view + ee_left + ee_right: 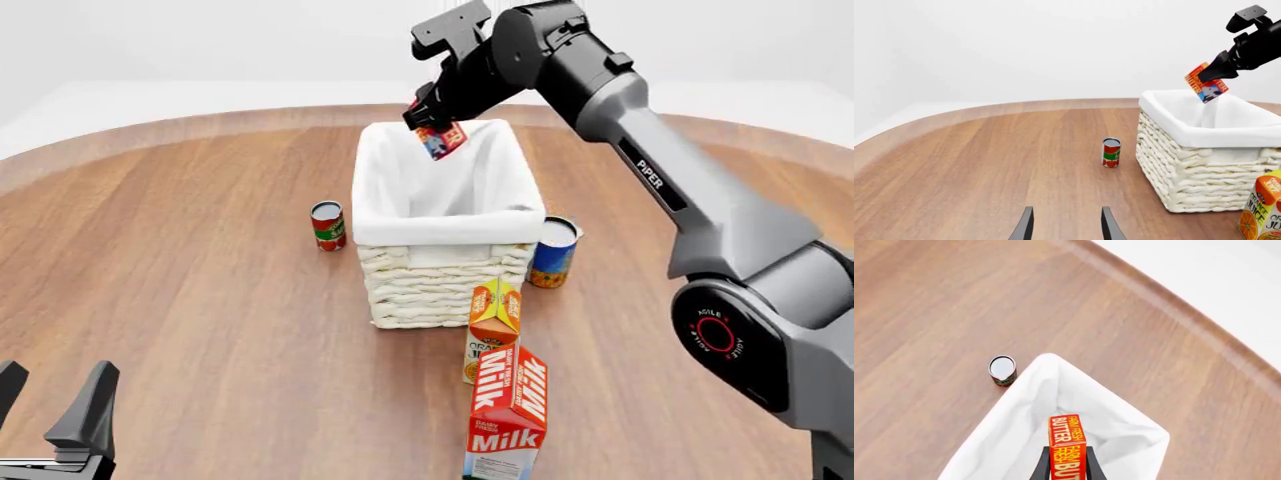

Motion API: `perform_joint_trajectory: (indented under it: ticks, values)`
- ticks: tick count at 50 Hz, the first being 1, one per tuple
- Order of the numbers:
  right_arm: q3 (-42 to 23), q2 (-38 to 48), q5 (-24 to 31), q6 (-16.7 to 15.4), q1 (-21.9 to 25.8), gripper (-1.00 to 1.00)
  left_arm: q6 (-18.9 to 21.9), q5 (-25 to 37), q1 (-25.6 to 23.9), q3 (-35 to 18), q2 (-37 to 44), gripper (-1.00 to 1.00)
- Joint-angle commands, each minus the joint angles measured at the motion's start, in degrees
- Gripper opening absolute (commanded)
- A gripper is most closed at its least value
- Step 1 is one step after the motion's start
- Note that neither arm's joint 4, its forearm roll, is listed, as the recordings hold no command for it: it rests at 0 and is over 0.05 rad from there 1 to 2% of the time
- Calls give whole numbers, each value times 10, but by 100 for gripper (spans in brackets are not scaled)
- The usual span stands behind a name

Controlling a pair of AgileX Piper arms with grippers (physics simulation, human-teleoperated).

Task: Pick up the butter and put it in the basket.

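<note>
The right gripper [430, 118] is closed on the butter [439, 139] and holds it tilted in the air, above the far end of the basket [447, 262], over the white lining, not touching it. The left gripper [1066, 225] holds nothing, fingers apart, low over the table [200, 300], well away from the basket on its left-near side. A small red can [327, 225] stands just left of the basket, and a juice carton [493, 320] and milk carton [509, 415] stand in front of the basket.
</note>
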Motion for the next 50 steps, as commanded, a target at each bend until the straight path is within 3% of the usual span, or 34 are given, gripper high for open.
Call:
perform_joint_trajectory:
  ticks: [1, 13, 50]
  values:
    - [-1, -2, -11, 7, -3, -100, 0, 0, 0, 0, 0, 100]
    - [-39, 17, 11, 5, -6, -100, 0, 0, 0, 0, 0, 100]
    - [-15, 32, -14, 6, -14, -100, 0, 0, 0, 0, 0, 100]
